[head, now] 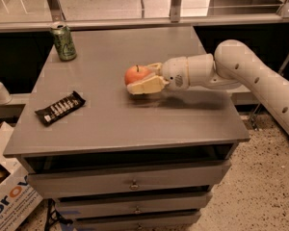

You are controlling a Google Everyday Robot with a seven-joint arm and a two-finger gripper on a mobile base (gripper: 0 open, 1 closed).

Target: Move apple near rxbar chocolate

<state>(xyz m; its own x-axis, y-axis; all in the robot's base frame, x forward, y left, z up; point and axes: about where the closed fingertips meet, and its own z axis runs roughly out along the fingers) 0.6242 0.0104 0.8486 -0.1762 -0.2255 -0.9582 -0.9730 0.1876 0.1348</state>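
Over the grey table the jaws pinch the apple, well apart from the rxbar chocolate.

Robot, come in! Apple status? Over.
Gripper shut on round red-orange apple, above grey table. Flat black wrapped bar at front left, apart. Green drink can back left, off the path.

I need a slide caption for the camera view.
Gripper holds the apple over the table's middle, apart from the rxbar chocolate.

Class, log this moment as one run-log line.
gripper: over table centre | jaws: shut on apple | rxbar chocolate: front-left, apart
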